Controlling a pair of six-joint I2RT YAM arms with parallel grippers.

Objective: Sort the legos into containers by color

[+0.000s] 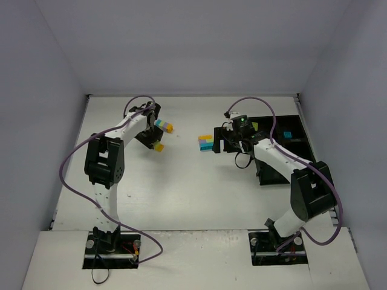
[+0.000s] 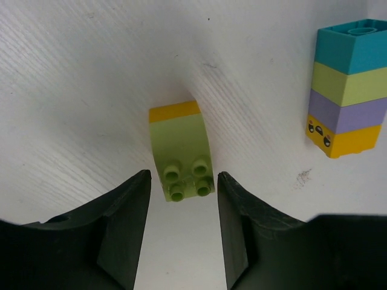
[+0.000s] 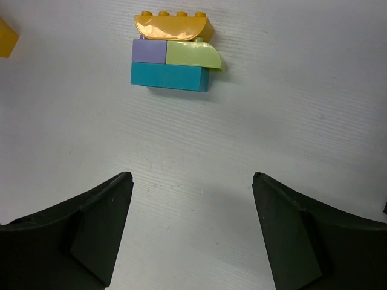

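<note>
A lime green lego on an orange base (image 2: 180, 151) lies on the white table, its studded end between the fingertips of my left gripper (image 2: 182, 175). The jaws are open, with a narrow gap on each side of it. A cyan, lime, lavender and orange stack (image 2: 347, 87) lies to its right, also visible from above (image 1: 164, 125). My right gripper (image 3: 192, 178) is open wide over bare table, short of a cluster (image 3: 172, 54) of orange, lavender, lime and cyan legos (image 1: 206, 143). The black tray of containers (image 1: 299, 151) sits at the right.
A cyan brick (image 1: 288, 134) and a lime piece (image 1: 254, 125) lie in the tray's compartments. An orange piece (image 3: 6, 37) shows at the right wrist view's left edge. White walls enclose the table on three sides. Purple cables loop off both arms.
</note>
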